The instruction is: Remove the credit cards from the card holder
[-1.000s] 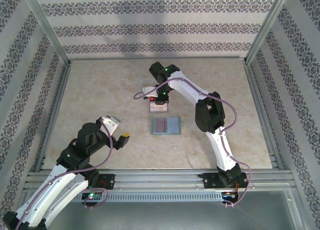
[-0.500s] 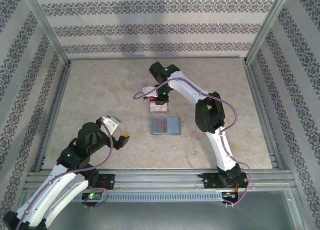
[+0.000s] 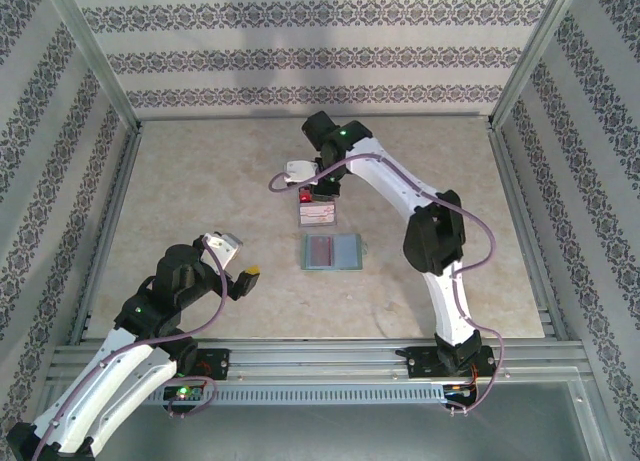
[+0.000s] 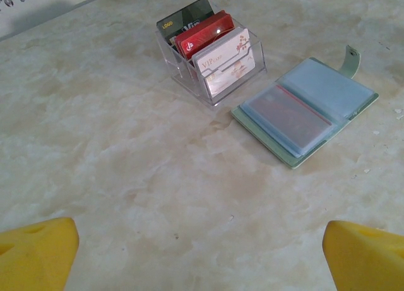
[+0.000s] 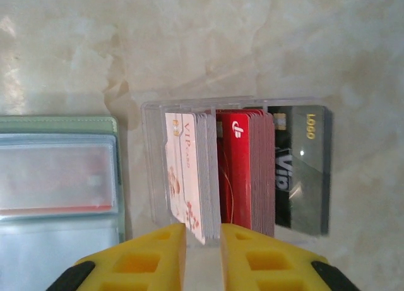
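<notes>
Presently the right gripper (image 5: 202,235) hangs directly over a clear plastic box (image 5: 147,177), its yellow fingers (image 5: 158,248) parted by a narrow slot with nothing between them. The box stands on the marbled beige table (image 4: 126,177) and contains credit cards upright in three rows: pale pinkish-white cards (image 5: 186,171) printed "VIP", red cards (image 5: 243,171) bearing a white emblem, and a dark grey card (image 5: 303,171) lettered "LOGO" in gold and "VIP". Just beside the box lies the grey-green two-panel card holder (image 4: 303,111), opened flat, closing tab extended. One reddish card (image 4: 287,117) shows through a clear inner pocket. The left gripper (image 4: 202,250), well apart from both, is spread wide and empty.
</notes>
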Motion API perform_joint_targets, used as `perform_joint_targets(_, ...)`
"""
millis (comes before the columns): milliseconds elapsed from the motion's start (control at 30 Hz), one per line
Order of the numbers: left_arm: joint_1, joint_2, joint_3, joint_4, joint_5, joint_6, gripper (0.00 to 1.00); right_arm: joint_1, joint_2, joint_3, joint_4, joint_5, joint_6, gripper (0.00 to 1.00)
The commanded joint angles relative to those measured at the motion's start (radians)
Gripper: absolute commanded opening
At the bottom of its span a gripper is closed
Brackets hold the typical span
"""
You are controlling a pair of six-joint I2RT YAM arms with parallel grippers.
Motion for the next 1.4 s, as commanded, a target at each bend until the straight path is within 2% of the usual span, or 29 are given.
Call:
perform_joint_targets(0,0.016,-0.001,-0.004,0.002,0.010,0.023,1.00,0.015,-0.137,-0.082,0.027,0.004,0.084,0.24)
perform_joint_targets(200,0.017,-0.001,0.002,-0.003,-0.008,0.018,1.00,0.017,-0.428,-0.388,0.224,-0.017,0.201,0.32)
perform_joint_targets(233,0.017,-0.001,0.002,-0.003,-0.007,0.018,1.00,0.014,-0.487,-0.454,0.282,-0.006,0.229,0.37)
perform_joint_targets(267,0.017,0.000,0.002,-0.001,-0.009,0.017,1.00,0.015,-0.551,-0.526,0.351,0.012,0.256,0.46)
perform_joint_targets(467,0.021,0.007,0.004,0.001,-0.011,0.013,1.00,0.003,-0.881,-0.909,0.723,0.090,0.429,0.77)
perform_joint_targets(700,0.022,0.008,0.005,0.002,-0.014,0.007,1.00,-0.039,-1.084,-1.105,0.823,0.150,0.700,0.97)
perform_joint_targets(867,0.022,0.007,0.007,0.001,-0.015,0.004,1.00,-0.104,-1.224,-1.256,0.886,0.198,0.955,0.98)
perform_joint_targets(1033,0.023,0.010,0.005,0.006,-0.027,-0.002,1.00,-0.213,-1.339,-1.404,0.943,0.127,1.200,0.98)
perform_joint_targets(1367,0.030,0.057,0.040,0.036,-0.051,-0.097,1.00,-0.314,-1.316,-1.634,1.024,0.003,1.562,0.98)
